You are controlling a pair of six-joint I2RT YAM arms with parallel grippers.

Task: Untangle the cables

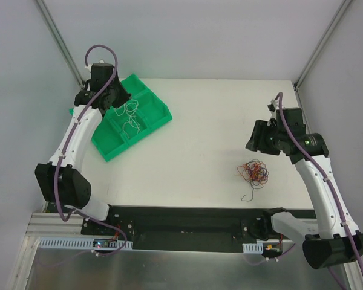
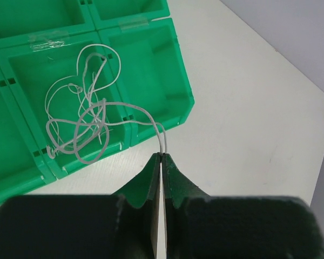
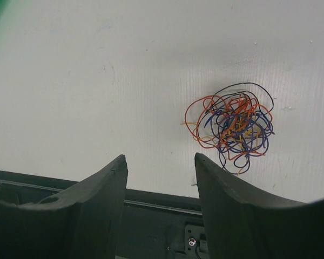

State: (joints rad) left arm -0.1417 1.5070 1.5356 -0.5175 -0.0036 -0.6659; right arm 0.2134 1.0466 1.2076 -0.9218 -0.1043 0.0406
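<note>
From above, we see the white cable only as loops over the green tray. The left wrist view adds that the left end effector is clamped together on two strands of it. The right end effector stands apart, gripping nothing, well above the coloured clump of orange, blue and black cables on the table.

I'm running a robotics lab cell: a bare white surface boxed in by plain grey panels on aluminium posts, a left arm and right arm bolted to a black rail, and slotted wiring duct along the front.
</note>
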